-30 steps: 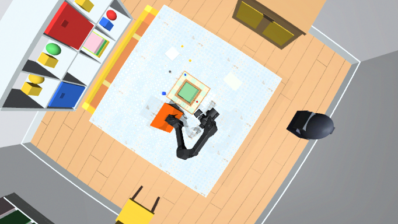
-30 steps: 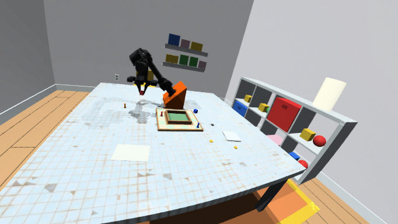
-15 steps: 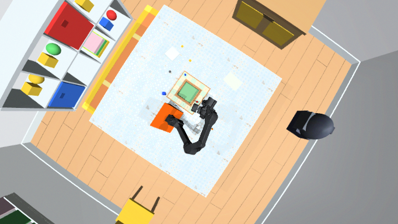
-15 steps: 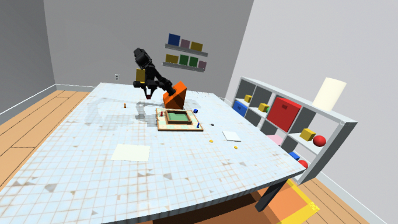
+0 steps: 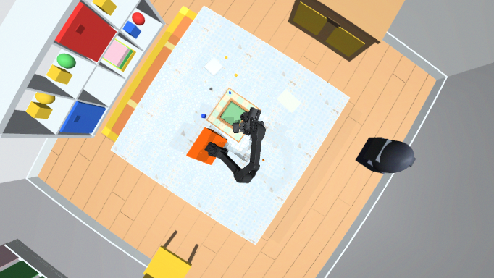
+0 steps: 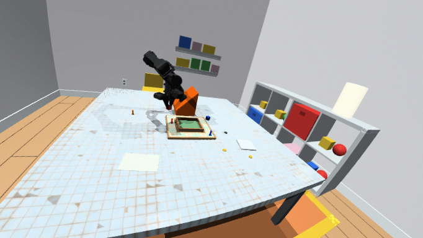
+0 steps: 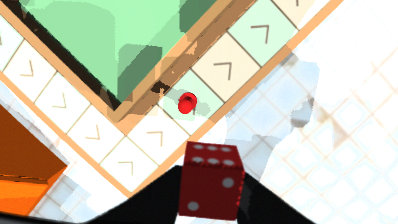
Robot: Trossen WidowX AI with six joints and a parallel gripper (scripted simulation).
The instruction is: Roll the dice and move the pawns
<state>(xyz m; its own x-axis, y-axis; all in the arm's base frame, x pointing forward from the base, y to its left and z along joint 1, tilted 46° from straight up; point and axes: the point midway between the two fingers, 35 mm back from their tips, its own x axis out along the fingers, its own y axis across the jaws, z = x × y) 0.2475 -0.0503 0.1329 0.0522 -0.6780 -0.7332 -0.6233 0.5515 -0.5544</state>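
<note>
My gripper (image 6: 169,106) (image 7: 209,176) is shut on the red die (image 6: 169,108) (image 7: 205,192), held in the air near the board (image 5: 238,138) (image 6: 173,135) (image 7: 222,70) on its red-pawn side. In the wrist view the die shows six pips on its upper face and two on the face below. The red pawn (image 6: 172,121) (image 7: 187,103) stands on a green square beside the tray (image 6: 189,129) (image 7: 192,51). The blue pawn (image 5: 229,93) (image 6: 210,133) stands at another corner. The blue die (image 5: 203,116) (image 6: 208,118) lies on the table outside the board.
An orange block (image 5: 203,145) (image 6: 185,106) (image 7: 25,145) stands close to the board, by the arm's base. An orange pawn (image 5: 263,160) (image 6: 133,112) stands apart. A small dark piece (image 5: 211,88) (image 6: 226,132), two yellow discs, a white square (image 5: 214,66) (image 6: 246,145) and a pale sheet (image 5: 288,100) (image 6: 139,162) lie around.
</note>
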